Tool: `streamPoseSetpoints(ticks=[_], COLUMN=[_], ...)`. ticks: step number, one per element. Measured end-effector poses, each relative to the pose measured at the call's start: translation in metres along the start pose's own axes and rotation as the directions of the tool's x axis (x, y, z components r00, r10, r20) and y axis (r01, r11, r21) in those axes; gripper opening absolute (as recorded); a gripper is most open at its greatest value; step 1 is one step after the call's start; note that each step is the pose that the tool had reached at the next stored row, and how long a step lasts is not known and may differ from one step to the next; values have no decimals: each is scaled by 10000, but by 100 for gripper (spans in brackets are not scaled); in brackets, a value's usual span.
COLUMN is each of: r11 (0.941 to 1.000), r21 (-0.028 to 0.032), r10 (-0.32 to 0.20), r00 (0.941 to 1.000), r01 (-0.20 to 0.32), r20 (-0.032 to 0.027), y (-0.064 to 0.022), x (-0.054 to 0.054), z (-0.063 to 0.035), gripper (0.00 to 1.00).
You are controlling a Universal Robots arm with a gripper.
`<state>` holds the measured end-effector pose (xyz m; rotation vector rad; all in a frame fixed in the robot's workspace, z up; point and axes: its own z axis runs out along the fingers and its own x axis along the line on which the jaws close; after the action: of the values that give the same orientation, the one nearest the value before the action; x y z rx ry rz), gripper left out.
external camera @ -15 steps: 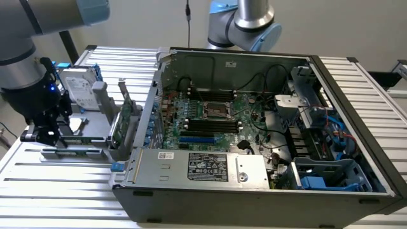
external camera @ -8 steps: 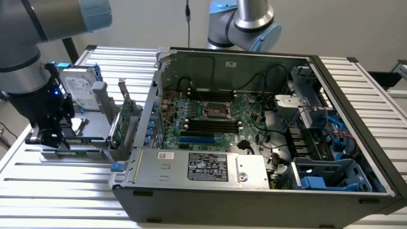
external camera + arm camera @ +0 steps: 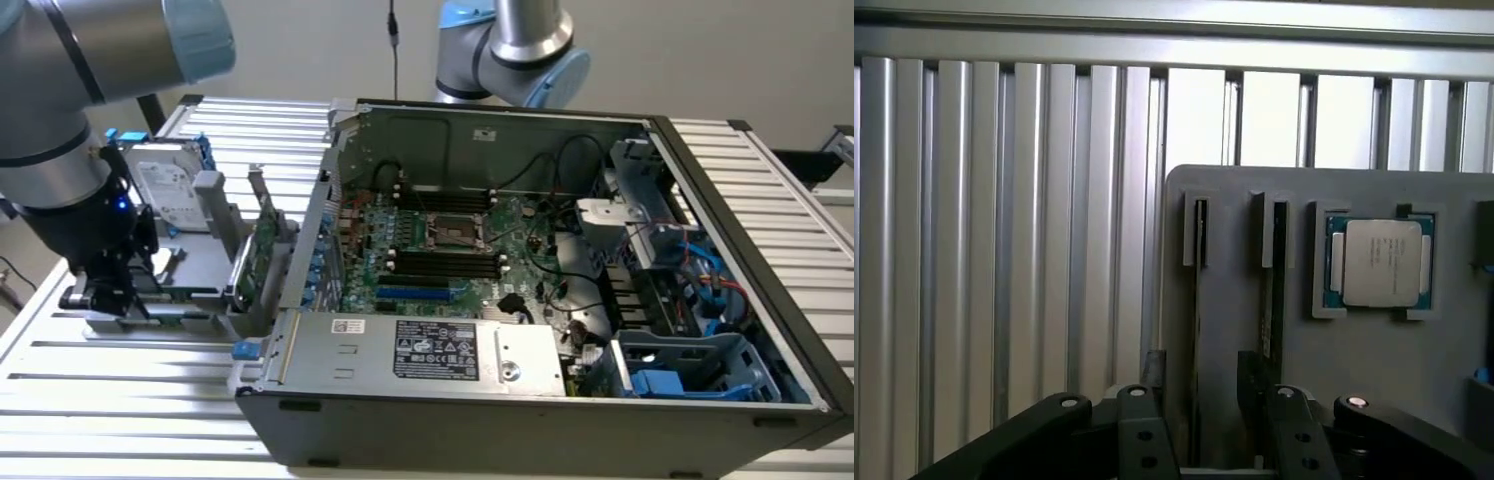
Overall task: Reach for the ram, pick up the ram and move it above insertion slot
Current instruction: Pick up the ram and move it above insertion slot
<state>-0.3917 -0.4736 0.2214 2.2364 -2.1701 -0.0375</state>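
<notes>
So our hand [image 3: 1216, 440] is hanging wide open with nothing in it, right over the grey holder [image 3: 1234, 230] on the slatted desk [image 3: 1004, 250]. The ram [image 3: 1199, 300] stands on edge in its slot just below the hand, lined up between the fingers. A second stick [image 3: 1278, 270] sits beside it by one finger, and a CPU chip [image 3: 1379, 262] lies further out past that.

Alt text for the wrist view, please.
The open end effector hangs over a grey holder in which two ram sticks stand edge-on in slots, with a processor set beside them. The holder lies on a ribbed metal table.
</notes>
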Motion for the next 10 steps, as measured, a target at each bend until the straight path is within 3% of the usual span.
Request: streamPoseSetpoints(ticks=[10], r11=[10000], r21=[0], r10=[-1], r00=[10000], r01=[1], r20=[0], y=[2], x=[-6], z=[181], gripper=[42])
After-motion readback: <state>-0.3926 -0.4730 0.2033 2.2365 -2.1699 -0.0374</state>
